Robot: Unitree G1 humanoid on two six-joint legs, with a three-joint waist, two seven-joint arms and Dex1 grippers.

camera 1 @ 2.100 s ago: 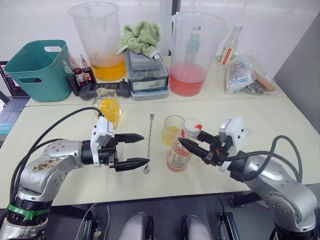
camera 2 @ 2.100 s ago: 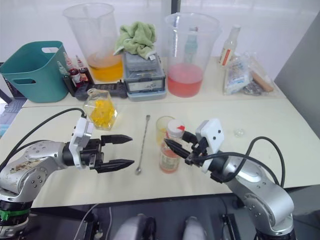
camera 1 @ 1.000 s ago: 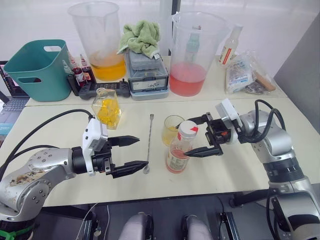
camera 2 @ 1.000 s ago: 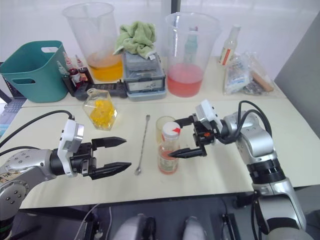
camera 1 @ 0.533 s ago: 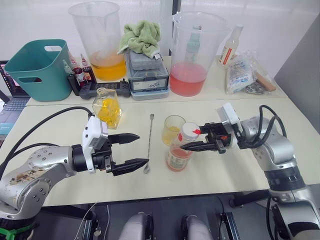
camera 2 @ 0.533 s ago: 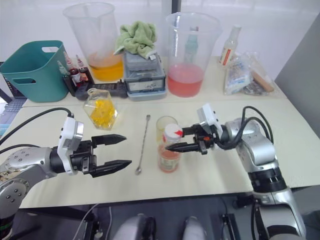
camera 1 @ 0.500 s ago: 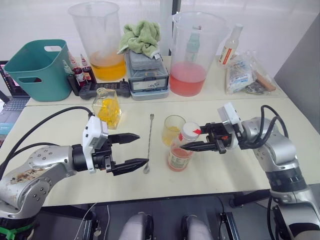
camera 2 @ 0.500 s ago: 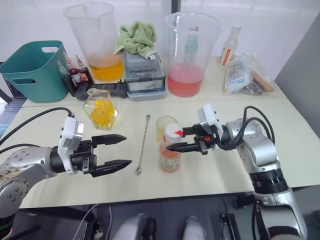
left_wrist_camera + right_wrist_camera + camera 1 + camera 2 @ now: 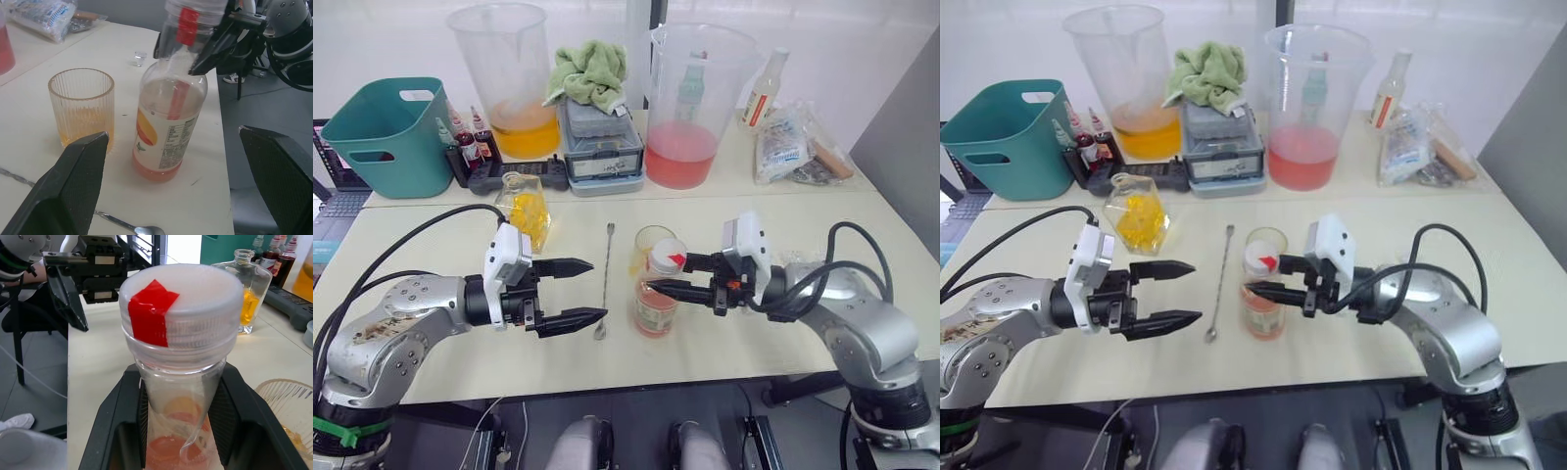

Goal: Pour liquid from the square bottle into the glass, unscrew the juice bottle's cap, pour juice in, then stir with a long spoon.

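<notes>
Right gripper [image 9: 658,277] holds the juice bottle [image 9: 656,305]

Its fingers straddle the bottle's neck just under the cap [image 9: 668,253], clamped on it; the bottle stands on the desk [image 9: 724,333] beside the glass [image 9: 649,253]. The left gripper [image 9: 585,292] gapes empty nearby.

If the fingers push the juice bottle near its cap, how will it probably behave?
The juice bottle is tall and narrow, so it may tip. The glass stands close behind it, so it might knock that.

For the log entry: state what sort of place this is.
Probably a lab or test bench set up for drink mixing: a pale table holding two huge measuring jugs, small dropper bottles, and a teal bin.
</notes>
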